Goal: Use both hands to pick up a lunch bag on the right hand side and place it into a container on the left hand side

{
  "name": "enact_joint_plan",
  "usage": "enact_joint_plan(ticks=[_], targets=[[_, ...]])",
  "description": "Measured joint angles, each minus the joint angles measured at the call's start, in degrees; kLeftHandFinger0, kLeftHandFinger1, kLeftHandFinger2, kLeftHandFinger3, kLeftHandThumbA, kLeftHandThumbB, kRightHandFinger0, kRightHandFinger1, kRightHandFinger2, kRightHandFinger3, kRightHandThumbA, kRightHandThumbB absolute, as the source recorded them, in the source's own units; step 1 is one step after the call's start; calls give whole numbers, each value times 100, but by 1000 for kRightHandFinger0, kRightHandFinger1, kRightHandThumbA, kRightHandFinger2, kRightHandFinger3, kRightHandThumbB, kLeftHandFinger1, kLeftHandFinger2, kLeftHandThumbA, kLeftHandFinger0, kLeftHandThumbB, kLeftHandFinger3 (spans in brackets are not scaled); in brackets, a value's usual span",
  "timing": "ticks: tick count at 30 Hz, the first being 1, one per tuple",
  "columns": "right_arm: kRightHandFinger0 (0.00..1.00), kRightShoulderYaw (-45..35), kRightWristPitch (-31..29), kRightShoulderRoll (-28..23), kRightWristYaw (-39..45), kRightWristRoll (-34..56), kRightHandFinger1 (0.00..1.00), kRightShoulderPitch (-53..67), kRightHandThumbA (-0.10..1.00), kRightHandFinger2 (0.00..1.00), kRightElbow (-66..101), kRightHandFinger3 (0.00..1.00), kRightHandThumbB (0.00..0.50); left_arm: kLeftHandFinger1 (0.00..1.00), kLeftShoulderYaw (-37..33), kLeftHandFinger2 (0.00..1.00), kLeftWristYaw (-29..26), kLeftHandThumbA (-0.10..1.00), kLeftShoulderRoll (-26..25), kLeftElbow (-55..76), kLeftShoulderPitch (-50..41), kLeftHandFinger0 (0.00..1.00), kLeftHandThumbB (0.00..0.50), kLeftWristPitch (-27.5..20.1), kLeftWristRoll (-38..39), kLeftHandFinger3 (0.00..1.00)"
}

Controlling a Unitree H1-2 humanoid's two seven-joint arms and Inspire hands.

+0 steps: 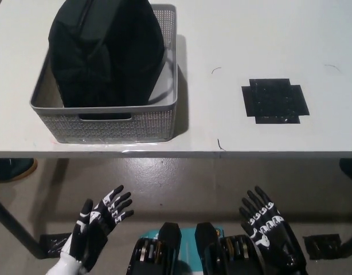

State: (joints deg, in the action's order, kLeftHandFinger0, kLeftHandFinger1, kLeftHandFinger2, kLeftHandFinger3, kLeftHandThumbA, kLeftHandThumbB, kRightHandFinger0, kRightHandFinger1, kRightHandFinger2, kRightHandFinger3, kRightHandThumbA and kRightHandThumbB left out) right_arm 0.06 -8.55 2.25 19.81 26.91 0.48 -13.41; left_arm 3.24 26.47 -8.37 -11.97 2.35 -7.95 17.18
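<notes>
While the lunch bag [106, 51] stands tall in the container [107, 122], both empty, spread-fingered robot hands, left [98, 226] and right [269, 232], risk toppling it if raised carelessly.

1. No text, label, brand, number or sign can be read anywhere in the head view.
2. The black lunch bag [104, 51] in the grey container [107, 123], at the table's [250, 34] left end, bears no legible print.
3. The black tape patch [274, 101] towards the table's right end is plain, with no lettering.
4. The white markings on the left hand [96, 229] and the right hand [266, 229], both below the table's near edge, are patterns, not readable characters.
</notes>
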Motion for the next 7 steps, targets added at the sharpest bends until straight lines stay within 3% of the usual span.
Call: enact_joint_plan(ticks=[7], targets=[[1000, -14, 0, -26, 11, -31, 1000, -150, 1000, 1000, -53, 1000, 212, 1000, 3, 1000, -53, 1000, -1, -91, 132, 1000, 242, -27, -107, 1000]])
